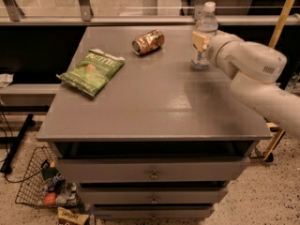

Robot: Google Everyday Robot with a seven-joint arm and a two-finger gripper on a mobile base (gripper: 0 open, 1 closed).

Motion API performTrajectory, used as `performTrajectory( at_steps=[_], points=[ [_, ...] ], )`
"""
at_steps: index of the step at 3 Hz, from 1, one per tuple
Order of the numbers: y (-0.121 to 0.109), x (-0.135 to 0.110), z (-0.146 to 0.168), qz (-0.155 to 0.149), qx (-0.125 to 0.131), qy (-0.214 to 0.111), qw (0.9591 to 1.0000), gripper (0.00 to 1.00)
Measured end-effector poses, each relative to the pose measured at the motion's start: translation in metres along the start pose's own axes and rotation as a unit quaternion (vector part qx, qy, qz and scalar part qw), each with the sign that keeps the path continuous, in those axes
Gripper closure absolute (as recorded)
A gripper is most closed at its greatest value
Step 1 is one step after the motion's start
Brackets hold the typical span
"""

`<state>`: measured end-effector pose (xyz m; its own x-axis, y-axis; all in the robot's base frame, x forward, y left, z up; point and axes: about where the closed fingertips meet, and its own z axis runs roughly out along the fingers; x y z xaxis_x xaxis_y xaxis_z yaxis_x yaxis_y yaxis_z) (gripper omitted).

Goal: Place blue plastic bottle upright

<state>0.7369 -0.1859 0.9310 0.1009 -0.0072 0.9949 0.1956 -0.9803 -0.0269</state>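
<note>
Gripper (202,40) sits at the bottle's (206,26) mid-height, right of the can (148,41); it still clamps the bottle. Nearest, below the can, are the drawers (153,175). Next comes the table (154,107), then the chip bag (92,71), left of the can. Farthest, right of the can, the bottle stands cap up, base on the table, so the task looks nearly done. A mid-height hold likely guards against tipping.
</note>
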Motion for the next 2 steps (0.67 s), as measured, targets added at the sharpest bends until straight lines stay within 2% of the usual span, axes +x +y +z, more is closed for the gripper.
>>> performTrajectory(
  at_steps=[1, 2],
  points=[
    [-0.0271, -0.0224, 0.0065, -0.039, 0.019, 0.007, 0.9990, 1.00],
    [-0.0271, -0.0195, 0.0062, -0.039, 0.018, 0.007, 0.9990, 1.00]
  ],
)
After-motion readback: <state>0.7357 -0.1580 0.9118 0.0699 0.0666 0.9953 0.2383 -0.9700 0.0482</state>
